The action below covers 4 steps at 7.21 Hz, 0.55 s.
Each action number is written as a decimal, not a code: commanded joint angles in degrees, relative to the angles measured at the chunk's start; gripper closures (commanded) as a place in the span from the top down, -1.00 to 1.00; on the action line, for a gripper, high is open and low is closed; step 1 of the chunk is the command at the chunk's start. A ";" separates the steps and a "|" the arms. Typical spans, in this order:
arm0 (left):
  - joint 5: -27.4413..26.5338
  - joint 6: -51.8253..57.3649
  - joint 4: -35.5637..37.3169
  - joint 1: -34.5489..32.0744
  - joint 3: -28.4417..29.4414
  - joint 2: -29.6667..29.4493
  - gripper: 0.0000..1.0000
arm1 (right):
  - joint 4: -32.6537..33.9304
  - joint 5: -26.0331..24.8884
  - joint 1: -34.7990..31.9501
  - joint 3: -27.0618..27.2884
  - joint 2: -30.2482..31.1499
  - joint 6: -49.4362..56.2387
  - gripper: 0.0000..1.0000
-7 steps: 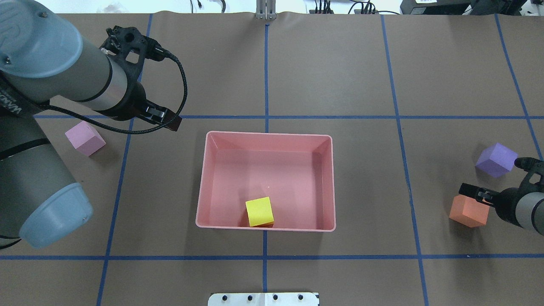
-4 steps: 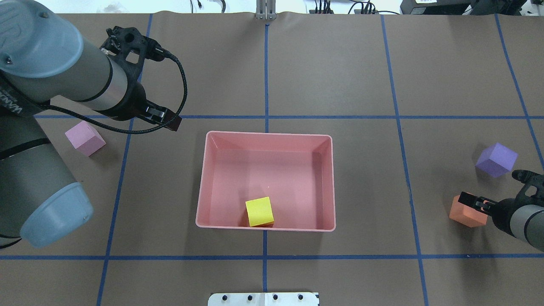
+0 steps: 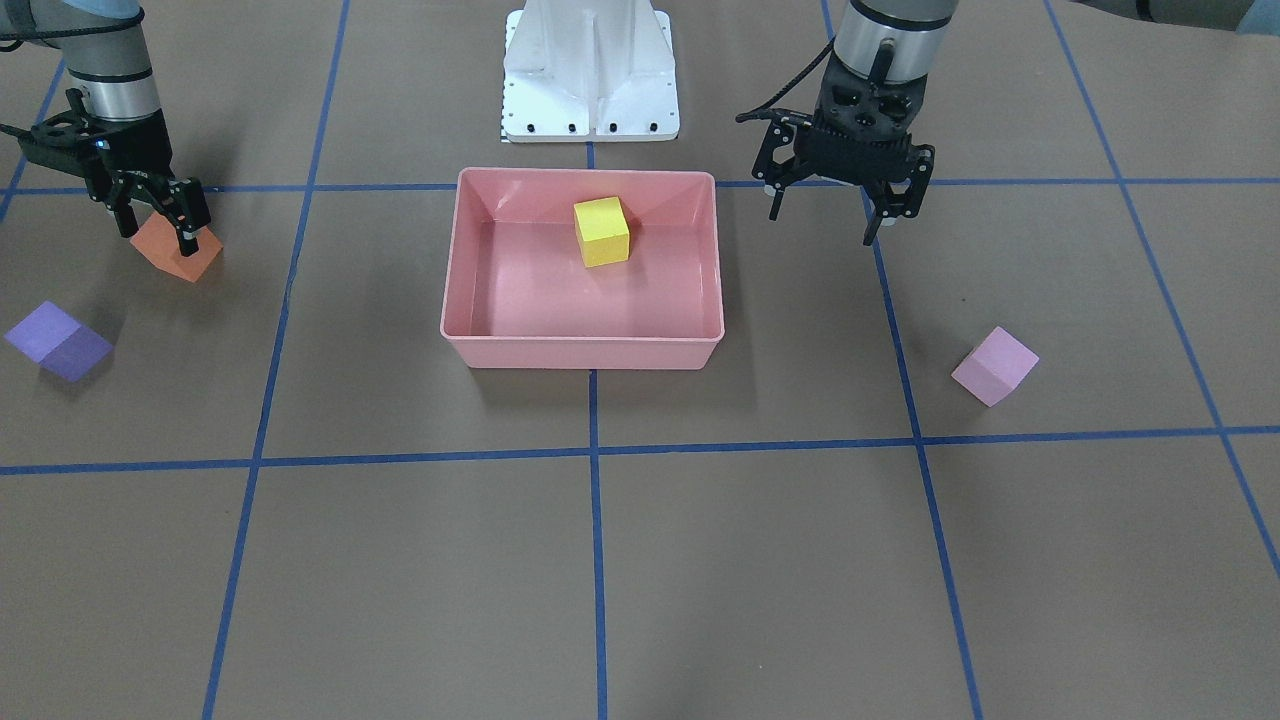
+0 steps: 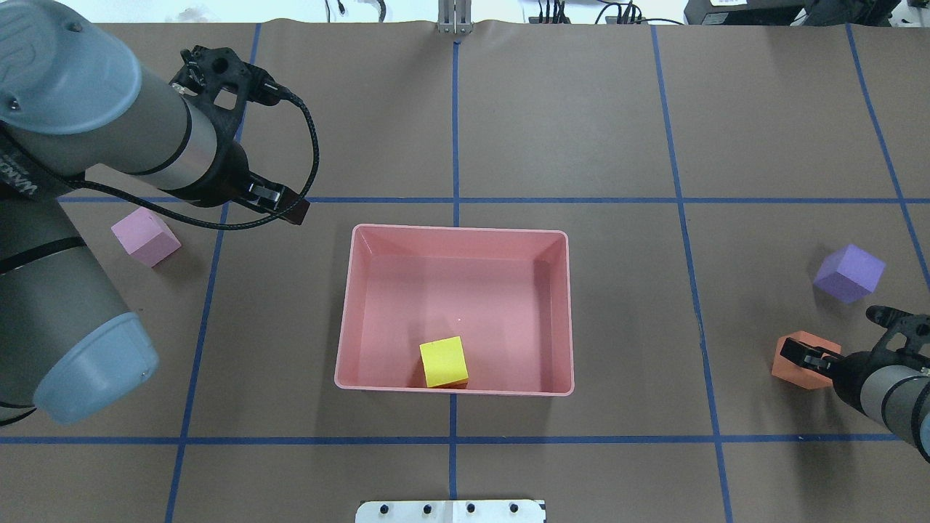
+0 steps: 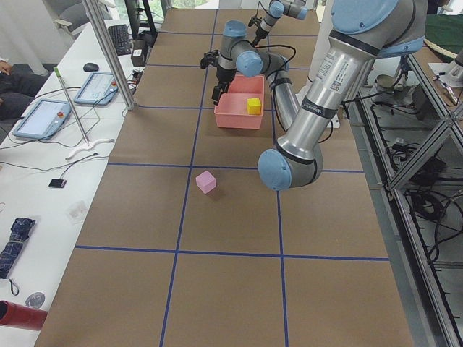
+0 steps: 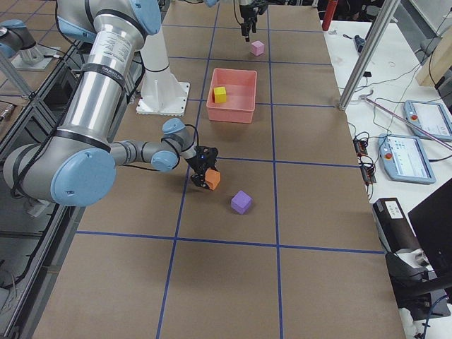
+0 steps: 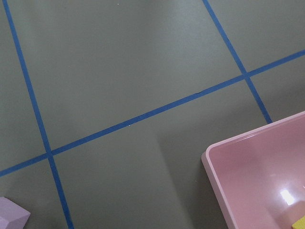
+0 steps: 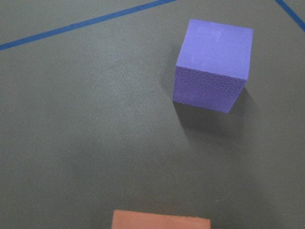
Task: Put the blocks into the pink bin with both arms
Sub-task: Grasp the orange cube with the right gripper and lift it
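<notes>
The pink bin (image 3: 580, 355) stands mid-table with the yellow block (image 3: 601, 231) inside, against the wall nearest the robot. My right gripper (image 3: 160, 235) is open and low over the orange block (image 3: 165, 257), a finger on either side of it. The dark purple block (image 3: 58, 341) lies just beyond it and fills the upper right of the right wrist view (image 8: 214, 67). My left gripper (image 3: 822, 225) is open and empty, hovering beside the bin's far left corner (image 4: 356, 231). The pale pink-lilac block (image 4: 145, 236) lies on the table to its left, apart from it.
The white pedestal base (image 3: 590, 70) stands just behind the bin on the robot's side. Blue tape lines (image 4: 455, 200) grid the brown table. Operators' desks with tablets (image 6: 409, 152) run along the far edge of the table.
My right gripper has drawn back toward the robot and come lower over the orange block, away from the purple block. The left arm has barely moved. No block has changed place.
</notes>
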<state>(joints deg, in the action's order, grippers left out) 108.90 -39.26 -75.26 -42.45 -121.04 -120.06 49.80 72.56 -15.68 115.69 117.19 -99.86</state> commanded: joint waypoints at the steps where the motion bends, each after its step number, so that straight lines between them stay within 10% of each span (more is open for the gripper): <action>1: -0.09 0.24 -0.07 -0.09 0.19 0.18 1.00 | -0.06 -0.67 0.56 0.24 -0.47 0.11 -0.99; 4: 2.98 12.13 -0.24 -6.56 0.46 3.66 1.00 | 0.12 0.99 -2.93 4.18 -2.84 9.02 -1.00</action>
<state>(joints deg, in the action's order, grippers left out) 110.52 -33.20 -75.23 -45.85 -120.70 -118.68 49.82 72.45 -16.49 118.33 115.46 -96.22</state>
